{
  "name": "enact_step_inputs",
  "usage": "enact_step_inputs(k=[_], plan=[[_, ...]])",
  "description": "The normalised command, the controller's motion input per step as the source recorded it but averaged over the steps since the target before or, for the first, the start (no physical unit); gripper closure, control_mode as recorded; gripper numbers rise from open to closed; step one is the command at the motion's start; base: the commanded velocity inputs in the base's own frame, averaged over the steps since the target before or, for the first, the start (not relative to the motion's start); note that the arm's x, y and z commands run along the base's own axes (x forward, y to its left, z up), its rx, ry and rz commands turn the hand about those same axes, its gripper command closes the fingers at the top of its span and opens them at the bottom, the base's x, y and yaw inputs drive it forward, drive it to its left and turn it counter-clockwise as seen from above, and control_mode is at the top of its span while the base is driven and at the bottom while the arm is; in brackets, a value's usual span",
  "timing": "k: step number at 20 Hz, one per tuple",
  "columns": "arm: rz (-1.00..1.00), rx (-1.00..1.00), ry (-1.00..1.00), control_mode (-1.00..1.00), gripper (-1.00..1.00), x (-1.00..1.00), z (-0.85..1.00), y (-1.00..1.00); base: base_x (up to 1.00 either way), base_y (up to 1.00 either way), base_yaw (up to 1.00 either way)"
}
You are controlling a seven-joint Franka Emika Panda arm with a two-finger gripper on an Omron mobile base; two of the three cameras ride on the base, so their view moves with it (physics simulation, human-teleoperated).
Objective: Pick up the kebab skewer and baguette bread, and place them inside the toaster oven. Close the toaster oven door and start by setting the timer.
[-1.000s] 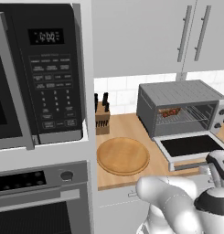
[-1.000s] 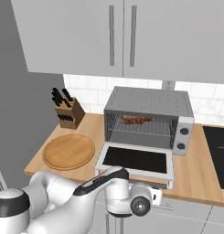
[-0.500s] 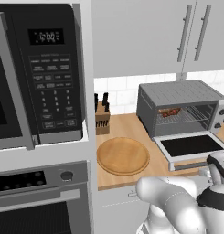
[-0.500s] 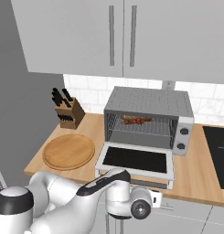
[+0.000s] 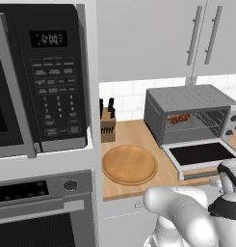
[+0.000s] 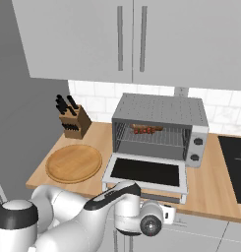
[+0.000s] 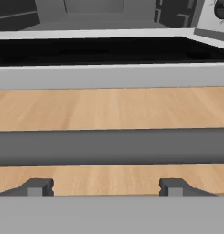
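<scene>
Toaster oven (image 6: 159, 110) sits on wooden counter (image 6: 210, 194) w/ its door (image 6: 145, 172) dropped fully open, lying flat, dark glass facing up. Kebab skewer (image 6: 146, 129) rests on the wire rack (image 5: 196, 123) inside, toward the back, red and brown chunks visible. Can't spot the baguette bread anywhere. Round wooden board (image 5: 129, 164) lies left of the oven, nothing on it; knife block (image 6: 75, 122) stands behind it against the tiled wall. Black microwave (image 5: 42, 77) and built-in wall oven (image 5: 40, 207) fill the left side in left base view.

Gripper (image 7: 104, 187) hangs low at the counter's front edge, just before the open door. In hand view, its fingertips (image 7: 36, 186) stand wide apart, nothing between them; the door's silver bar handle (image 7: 111, 146) runs across right ahead of the tips, counter wood showing above and below it. No contact w/ the handle that I can tell. Cooktop (image 6: 235, 167) lies right of the oven.
</scene>
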Motion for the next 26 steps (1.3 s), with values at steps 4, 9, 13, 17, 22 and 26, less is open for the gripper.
enact_step_inputs(k=[4,9,13,17,22,26], plan=[[0.00,0.00,-0.02,-1.00,-1.00,0.16,0.00,0.00,0.00,0.00,0.00],[0.00,0.00,-0.04,-1.00,-1.00,0.02,0.00,0.07,0.00,0.00,0.00],[0.00,0.00,-0.02,-1.00,-1.00,0.03,0.00,0.11,0.00,0.00,0.00],[0.00,0.00,-0.02,-1.00,-1.00,0.11,0.13,0.06,0.00,0.00,0.00],[0.00,0.00,-0.03,-1.00,-1.00,0.08,0.09,0.08,0.00,0.00,0.00],[0.00,0.00,0.00,-1.00,-1.00,0.21,0.12,0.03,0.00,0.00,0.00]])
